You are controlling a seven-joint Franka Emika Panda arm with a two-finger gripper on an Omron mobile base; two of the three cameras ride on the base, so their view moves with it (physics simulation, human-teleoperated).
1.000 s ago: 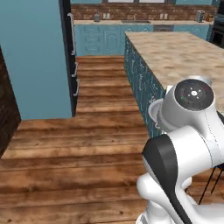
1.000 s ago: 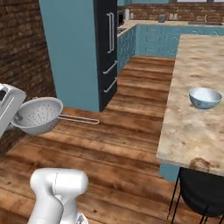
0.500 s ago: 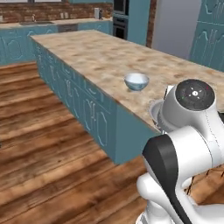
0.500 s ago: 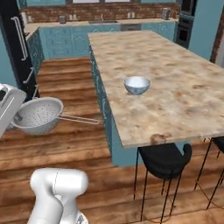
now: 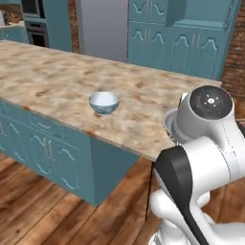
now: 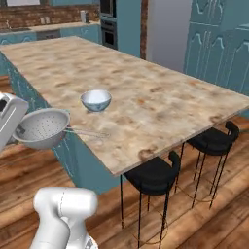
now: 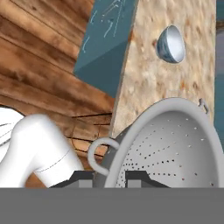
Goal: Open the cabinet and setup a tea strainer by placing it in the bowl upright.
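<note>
Tea strainer [image 6: 43,127]: a pale grey perforated bowl shape with a thin wire handle sticking out sideways, held up in the air at my gripper [image 7: 109,177]. My two fingers stand apart with its rim between them, next to a small loop handle, as the hand view shows; the perforated inside faces that camera. In the right base view the strainer hangs off the near edge of the island counter [image 6: 146,97], just short of it and above the wood floor [image 6: 194,214], with its open side tipped up and toward the counter. In the left base view a sliver of its rim [image 5: 168,125] shows behind my wrist.

Bowl [image 6: 96,100]: light blue, upright, standing alone on the speckled stone top not far from the near edge, apart from the strainer. Same bowl in the left base view [image 5: 104,102] and the hand view [image 7: 171,43].

Surroundings: two black stools [image 6: 153,176] tucked under the counter's end. Tall teal cabinet doors [image 5: 184,40] with arched panels stand behind the island.
</note>
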